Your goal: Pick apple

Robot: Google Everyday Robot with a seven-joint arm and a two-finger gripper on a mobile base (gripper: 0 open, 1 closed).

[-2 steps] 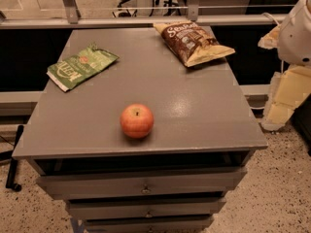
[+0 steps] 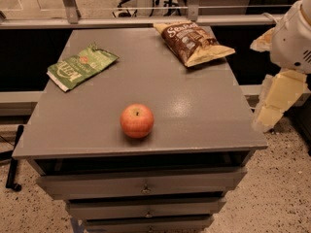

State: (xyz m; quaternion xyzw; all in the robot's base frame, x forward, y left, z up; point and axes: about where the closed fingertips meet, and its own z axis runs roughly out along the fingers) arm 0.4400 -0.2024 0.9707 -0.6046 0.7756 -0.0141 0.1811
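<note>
Sitting near the front edge of the grey drawer cabinet [image 2: 204, 115], the apple [image 2: 137, 121] rests well apart from a green snack bag [image 2: 81, 66] and a brown snack bag [image 2: 193, 42]. The gripper [image 2: 276, 101] hangs beside the cabinet's right edge, its opening impossible to tell.

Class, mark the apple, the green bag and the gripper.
apple [image 2: 137, 121]: camera view, middle of its red skin.
green bag [image 2: 81, 66]: camera view, middle of its front.
gripper [image 2: 274, 101]: camera view, its pale body, right of the table [image 2: 204, 115].
</note>
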